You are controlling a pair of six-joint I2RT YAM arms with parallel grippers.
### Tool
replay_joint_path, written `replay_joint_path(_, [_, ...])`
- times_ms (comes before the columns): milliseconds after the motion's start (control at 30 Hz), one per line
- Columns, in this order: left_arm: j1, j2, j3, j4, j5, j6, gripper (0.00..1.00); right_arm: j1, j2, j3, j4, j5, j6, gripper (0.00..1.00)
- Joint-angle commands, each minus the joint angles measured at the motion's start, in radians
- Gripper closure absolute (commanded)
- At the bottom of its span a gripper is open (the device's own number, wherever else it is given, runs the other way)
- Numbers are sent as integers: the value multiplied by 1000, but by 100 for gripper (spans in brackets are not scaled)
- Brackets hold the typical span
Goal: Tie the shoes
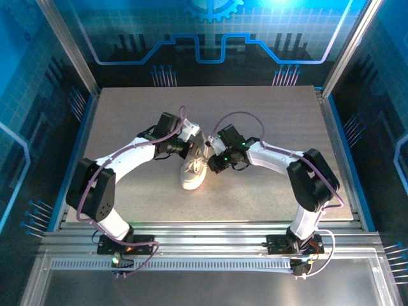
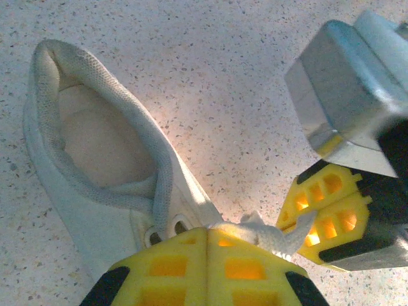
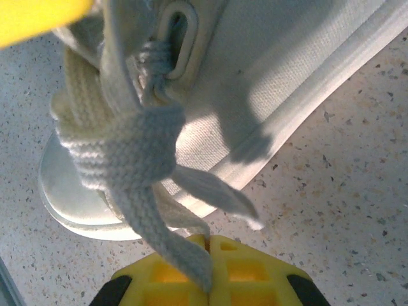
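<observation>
Near the middle of the table, your left gripper has its jaws pressed fully together, pinching the lace just past the top eyelets. Your right gripper is closed just as tightly, clamping a flat strand of that lace that leads up to where the laces cross beside an eyelet. You can see the two pairs of yellow fingers sitting just beside each other, with a short run of lace between them. The shoe lies between the two grippers, its toe toward the near edge and its opening toward the far edge.
</observation>
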Motion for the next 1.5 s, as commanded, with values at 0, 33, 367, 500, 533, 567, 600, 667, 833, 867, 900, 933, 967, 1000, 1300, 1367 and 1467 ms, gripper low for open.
replay_joint_path(0, [-7, -24, 23, -18, -35, 27, 100, 9, 30, 50, -97, 6, -37, 100])
replay_joint_path(33, [-6, -26, 22, -20, -45, 27, 100, 9, 32, 60, -110, 6, -40, 100])
replay_joint_path(367, [98, 15, 24, -66, 5, 1, 100, -65, 61, 108, -186, -70, -66, 100])
replay_joint_path(500, [108, 51, 21, -41, 13, -4, 100, -79, 86, 134, -207, -92, -75, 100])
replay_joint_path(533, [115, 58, 19, -37, 17, -8, 100, -81, 89, 135, -205, -93, -73, 100])
replay_joint_path(567, [125, 66, 21, -36, 24, -11, 100, -84, 93, 132, -202, -95, -72, 100])
replay_joint_path(600, [132, 72, 22, -38, 31, -11, 100, -88, 100, 130, -200, -99, -72, 100])
replay_joint_path(667, [138, 77, 23, -42, 32, -6, 100, -92, 108, 128, -197, -104, -72, 100])
replay_joint_path(833, [166, 97, 15, -43, 44, -18, 100, -112, 128, 118, -176, -120, -57, 100])
replay_joint_path(867, [170, 101, 15, -43, 44, -20, 100, -113, 129, 116, -173, -121, -56, 100])
replay_joint_path(900, [171, 104, 17, -47, 44, -21, 100, -115, 130, 117, -174, -121, -57, 100])
replay_joint_path(933, [174, 108, 21, -51, 46, -23, 100, -117, 131, 118, -174, -118, -57, 100])
replay_joint_path(967, [179, 112, 25, -57, 42, -24, 100, -120, 133, 116, -172, -118, -56, 100])
replay_joint_path(1000, [182, 115, 27, -59, 40, -24, 100, -123, 133, 115, -171, -117, -54, 100])
replay_joint_path(1300, [223, 126, 36, -79, 35, -36, 100, -127, 159, 98, -127, -147, -28, 100])
replay_joint_path(1367, [229, 134, 41, -89, 30, -38, 100, -127, 163, 94, -118, -151, -22, 100])
replay_joint_path(1467, [239, 139, 45, -95, 29, -41, 100, -127, 162, 82, -107, -152, -16, 100])
